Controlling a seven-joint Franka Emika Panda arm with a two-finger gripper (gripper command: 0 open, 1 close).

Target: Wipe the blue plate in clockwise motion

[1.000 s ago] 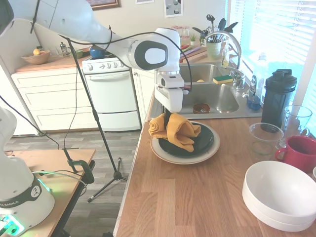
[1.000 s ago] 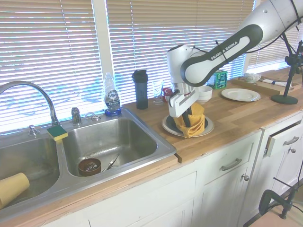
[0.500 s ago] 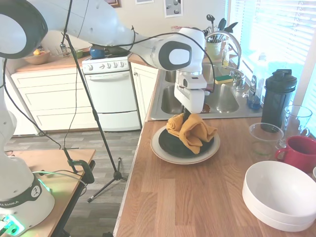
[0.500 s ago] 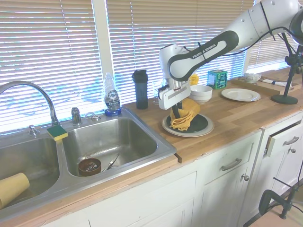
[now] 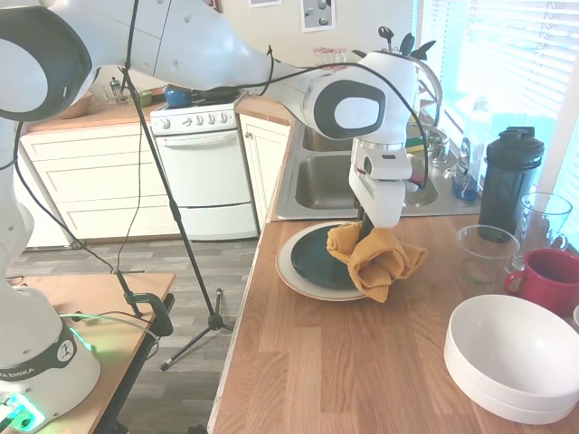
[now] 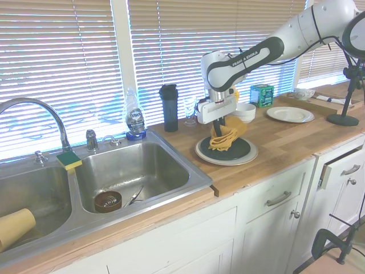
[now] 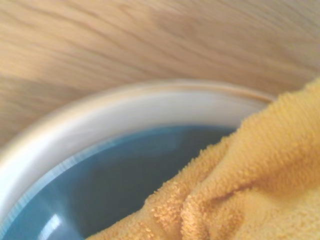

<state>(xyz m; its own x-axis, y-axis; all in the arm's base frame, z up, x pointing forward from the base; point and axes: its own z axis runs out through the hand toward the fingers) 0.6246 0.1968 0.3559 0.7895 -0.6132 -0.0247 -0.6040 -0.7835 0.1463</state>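
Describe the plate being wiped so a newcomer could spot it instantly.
On the wooden counter beside the sink, the blue plate sits stacked on a larger cream plate. It alone is dark and glossy, with a yellow cloth draped across it.

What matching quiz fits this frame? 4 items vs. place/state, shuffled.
Items:
1. blue plate
2. cloth
3. red mug
4. sponge

Places/states:
A. on the sink divider, by the faucet
B. stacked on the cream plate
C. on the counter beside the white bowls
D. held by the gripper, draped over the plates' edge

Pairs: 1-B, 2-D, 3-C, 4-A
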